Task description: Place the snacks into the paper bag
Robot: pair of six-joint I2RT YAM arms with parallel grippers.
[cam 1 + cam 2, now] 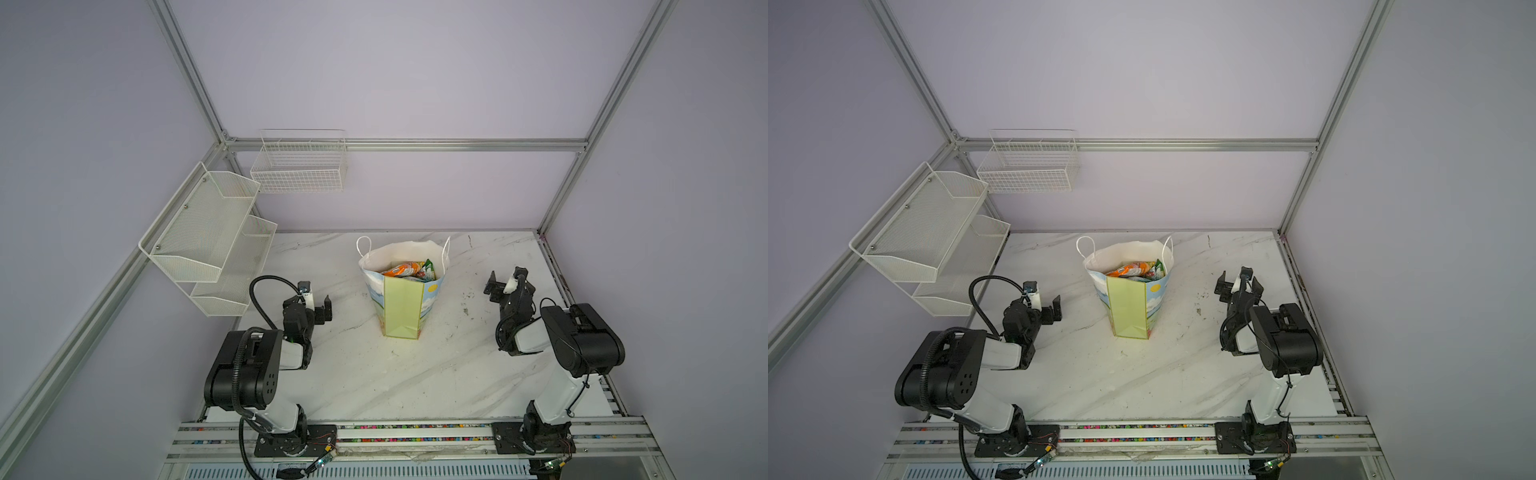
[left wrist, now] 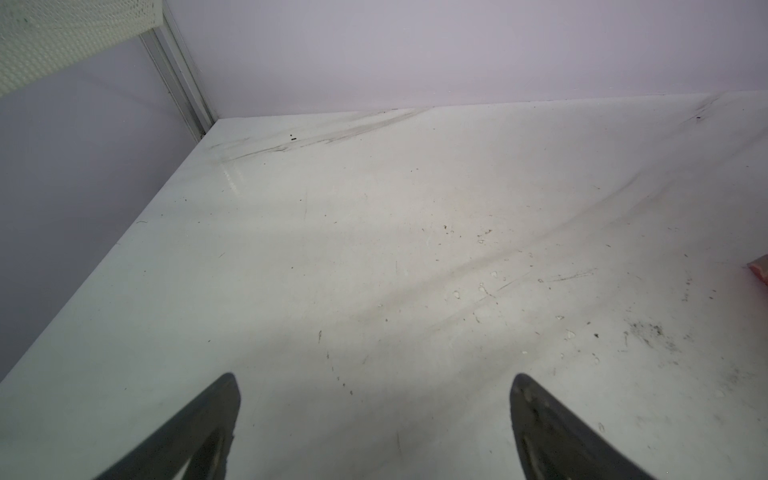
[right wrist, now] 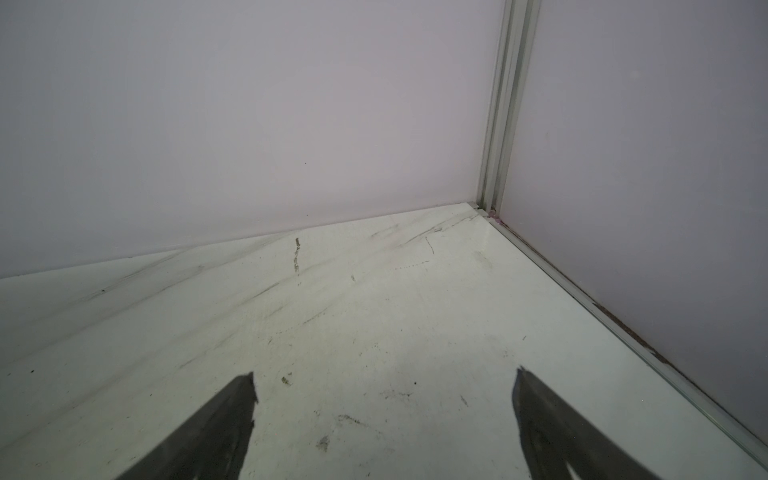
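The paper bag (image 1: 402, 309) (image 1: 1130, 309) stands upright in the middle of the marble table (image 1: 415, 374), its mouth open. The snacks lie inside it: an orange packet (image 1: 400, 271) (image 1: 1124, 272) and a green packet (image 1: 428, 269) (image 1: 1158, 268) show at the top, and whatever is under them is hidden. My left gripper (image 1: 318, 305) (image 1: 1046, 305) (image 2: 374, 382) hovers left of the bag, open and empty. My right gripper (image 1: 505, 282) (image 1: 1239, 286) (image 3: 384, 376) is right of the bag, also open and empty. Both wrist views show only bare tabletop between the fingers.
A white two-tier mesh shelf (image 1: 208, 241) hangs on the left wall and a white wire basket (image 1: 299, 166) on the back wall. Aluminium frame posts (image 3: 498, 124) stand in the back corners. A pinkish corner (image 2: 758, 270) of something pokes in at the left wrist view's edge.
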